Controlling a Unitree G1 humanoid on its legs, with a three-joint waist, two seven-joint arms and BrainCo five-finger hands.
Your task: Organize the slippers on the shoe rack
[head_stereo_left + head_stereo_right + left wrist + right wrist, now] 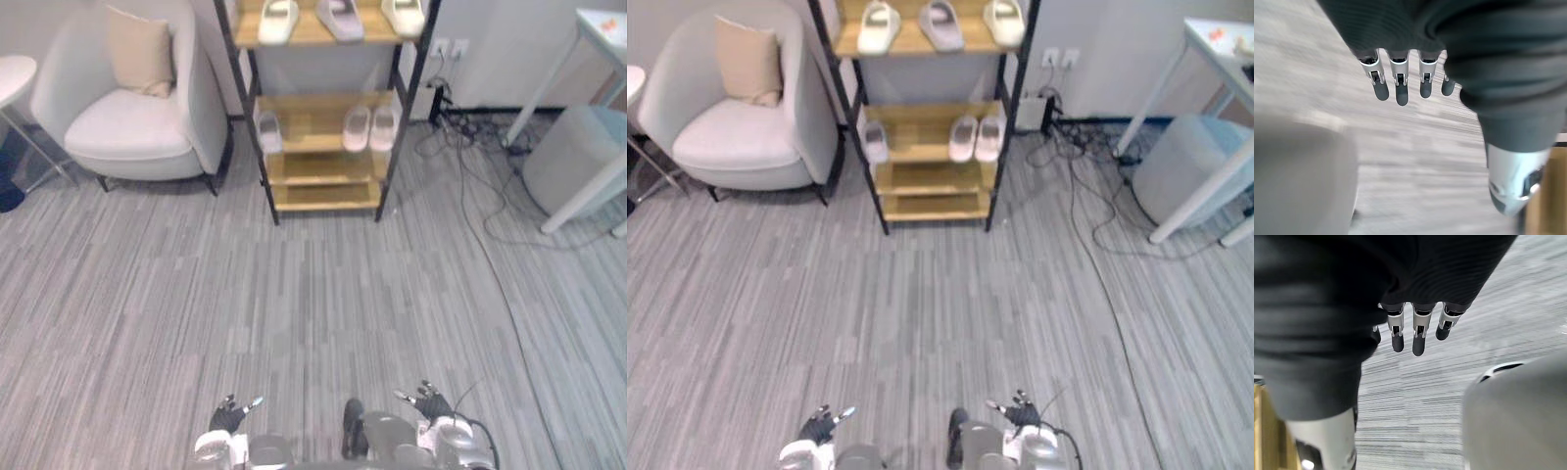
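Observation:
A black-framed wooden shoe rack (323, 166) stands at the far wall. Its top shelf holds three pale slippers (341, 18). The middle shelf carries a single slipper (267, 130) on the left and a pair (370, 127) on the right. The lowest shelves are bare. My left hand (230, 415) and right hand (427, 401) hang low at the near edge of the view, far from the rack, fingers (1398, 83) straight and holding nothing.
A light armchair (132, 108) with a beige cushion stands left of the rack. Cables (470, 166) trail across the floor to the right, near a grey pouf (573, 157) and a white table (598, 29). Grey carpet (313, 294) lies between me and the rack.

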